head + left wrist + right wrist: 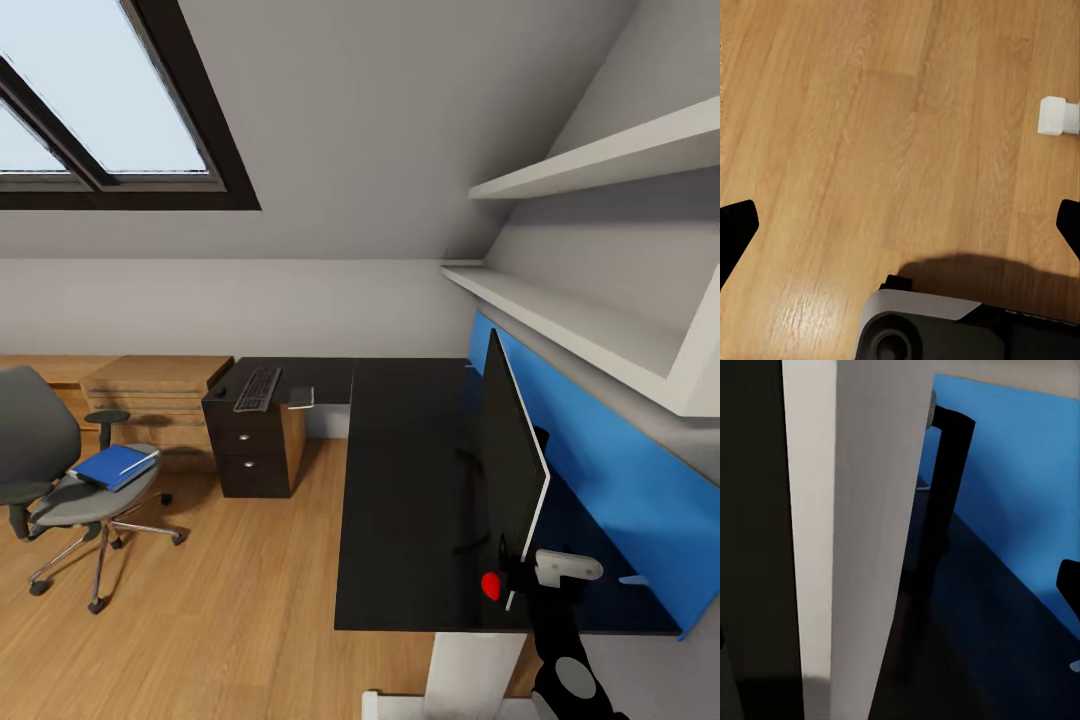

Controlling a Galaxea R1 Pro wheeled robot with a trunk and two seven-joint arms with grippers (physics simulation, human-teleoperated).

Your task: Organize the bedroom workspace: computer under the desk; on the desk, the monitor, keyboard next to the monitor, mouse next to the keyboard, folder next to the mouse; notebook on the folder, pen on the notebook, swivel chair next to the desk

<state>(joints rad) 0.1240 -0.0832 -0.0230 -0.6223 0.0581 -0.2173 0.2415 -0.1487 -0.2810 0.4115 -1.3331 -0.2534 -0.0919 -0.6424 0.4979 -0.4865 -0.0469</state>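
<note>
The right gripper [520, 590] had its fingers around the monitor [510, 460] at the desk [400, 500] near edge (left gripper [900, 225] open, empty). Next: let go gently.

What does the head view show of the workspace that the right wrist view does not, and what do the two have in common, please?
Head view alone: the swivel chair with the folder on its seat, the keyboard on the far wing of the desk, the drawer unit and the skylight.

Right wrist view alone: a close look at the monitor's pale edge.

Both: the monitor on the black desktop and the blue wall panel.
</note>
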